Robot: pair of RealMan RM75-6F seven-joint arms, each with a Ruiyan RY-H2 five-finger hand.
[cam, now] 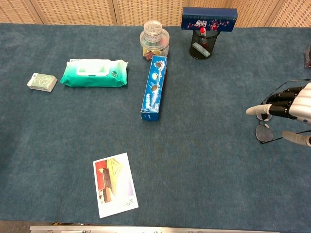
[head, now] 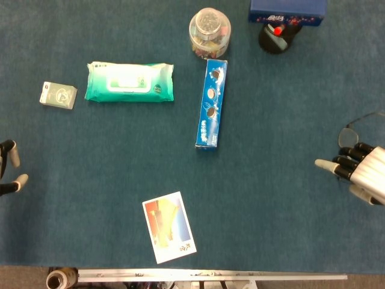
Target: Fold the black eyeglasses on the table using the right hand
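Big blue table [head: 289,211], nothing fancy. The right hand [cam: 291,108] hangs at the far right edge, fingers spread and holding nothing, right over the black eyeglasses [cam: 265,132] lying unfolded on the cloth. Left hand [head: 9,171] peeks in at the opposite edge, fingers apart.

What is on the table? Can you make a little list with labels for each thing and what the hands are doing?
glasses: black eyeglasses on the table at the right edge, partly under the right hand
right hand: over the glasses, fingers apart, holding nothing
left hand: at the left edge, only fingertips showing
wipes: green wipes pack
box: long blue box
jar: clear jar
card: picture card
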